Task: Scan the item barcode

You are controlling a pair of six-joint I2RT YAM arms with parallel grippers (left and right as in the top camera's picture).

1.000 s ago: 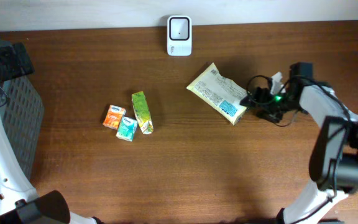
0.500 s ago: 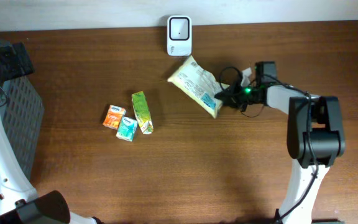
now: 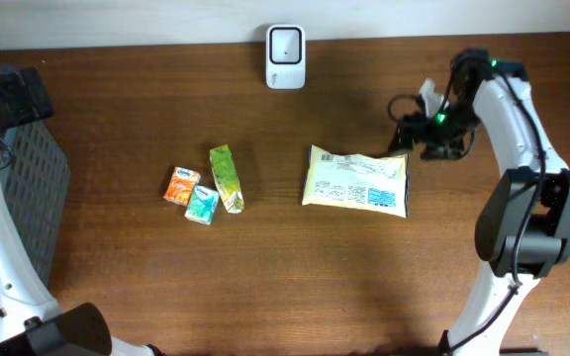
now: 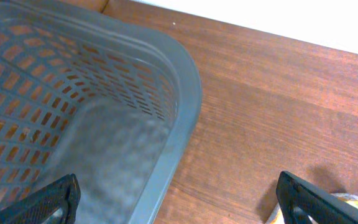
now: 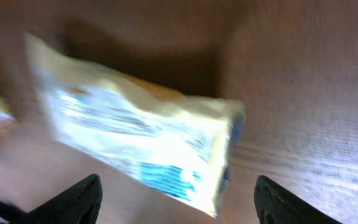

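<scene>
a pale yellow packet (image 3: 356, 182) with a printed label is seen lying flat on the brown wooden table (image 3: 364, 287), just right of the centre of the overhead frame. a blue patch is shown on the label towards its right end. the white scanner (image 3: 285, 44) is set at the top centre of that frame, well apart from the packet, up and to its left.

the right gripper (image 5: 178, 193) is placed near the packet's upper right corner in the overhead view, and no contact with the packet can be made out there. in the blurred right wrist view its two dark fingers (image 5: 82, 199) are seen wide apart at the lower left and lower right, with nothing clamped between them. the packet is spread across the middle of that frame.

the left gripper (image 4: 179, 202) is held above the rim of a grey slotted basket (image 4: 188, 99) at the far left. its fingertips are shown at the bottom corners of the left wrist frame, spread fully apart, with nothing held.

left of centre in the overhead frame three small items are grouped: an orange carton (image 3: 181, 185), a teal carton (image 3: 202, 204) touching it, and a taller green carton (image 3: 226, 178) just beside them.
</scene>
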